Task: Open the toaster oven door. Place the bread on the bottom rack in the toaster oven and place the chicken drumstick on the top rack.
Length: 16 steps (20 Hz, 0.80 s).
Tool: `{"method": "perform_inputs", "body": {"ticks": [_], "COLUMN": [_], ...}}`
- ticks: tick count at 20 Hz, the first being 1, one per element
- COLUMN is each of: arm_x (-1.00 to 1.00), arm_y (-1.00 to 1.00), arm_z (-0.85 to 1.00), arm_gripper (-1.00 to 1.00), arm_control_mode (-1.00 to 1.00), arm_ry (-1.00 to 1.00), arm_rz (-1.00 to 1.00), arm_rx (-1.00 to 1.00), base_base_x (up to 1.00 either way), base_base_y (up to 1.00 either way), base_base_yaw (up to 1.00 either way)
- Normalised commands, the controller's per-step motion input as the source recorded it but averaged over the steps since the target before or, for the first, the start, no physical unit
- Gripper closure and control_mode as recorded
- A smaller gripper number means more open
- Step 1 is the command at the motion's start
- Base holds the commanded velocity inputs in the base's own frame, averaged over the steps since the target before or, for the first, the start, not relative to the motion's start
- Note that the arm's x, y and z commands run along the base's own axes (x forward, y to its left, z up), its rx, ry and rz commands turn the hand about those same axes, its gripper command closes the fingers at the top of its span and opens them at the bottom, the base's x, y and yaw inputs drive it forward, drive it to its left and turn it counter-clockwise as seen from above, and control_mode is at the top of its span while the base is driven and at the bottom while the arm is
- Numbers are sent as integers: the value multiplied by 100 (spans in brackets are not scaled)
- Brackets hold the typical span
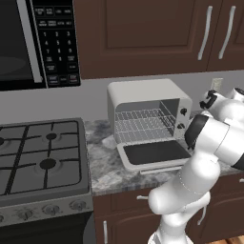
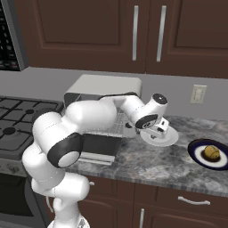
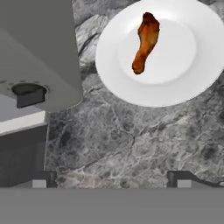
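Your end effector (image 3: 111, 179): tips wide apart, empty, above bare counter (image 3: 131, 135) beside toaster oven (image 1: 145, 112). Chicken drumstick (image 3: 145, 42) beyond, on white plate (image 3: 192, 83) right of oven; small, rounded, so off-centre pinch may squirt it off plate. Toaster oven door (image 1: 155, 153) down; you risk clipping it swinging back.

The toaster oven (image 1: 147, 114) is seen from the left, over the stove (image 1: 43, 157). From the right, the same counter (image 2: 178, 164) is viewed past the arm. The white plate (image 3: 162, 52) is looked down upon closely from the hand.
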Motion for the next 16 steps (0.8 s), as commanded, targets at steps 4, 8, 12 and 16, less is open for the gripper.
{"method": "perform_inputs", "body": {"ticks": [4, 8, 12, 16], "arm_x": [17, 28, 33, 28], "arm_y": [-16, -42, -67, -28], "arm_z": [-2, 5, 9, 1], "arm_gripper": [-100, -100, -100, -100], "arm_control_mode": [-100, -100, -100, -100], "arm_ry": [-36, -13, -1, -16], "arm_rz": [33, 26, 25, 25], "arm_rx": [0, 0, 0, 1], "base_base_x": [0, 0, 0, 0], "base_base_y": [0, 0, 0, 0], "base_base_yaw": [0, 0, 0, 0]}}
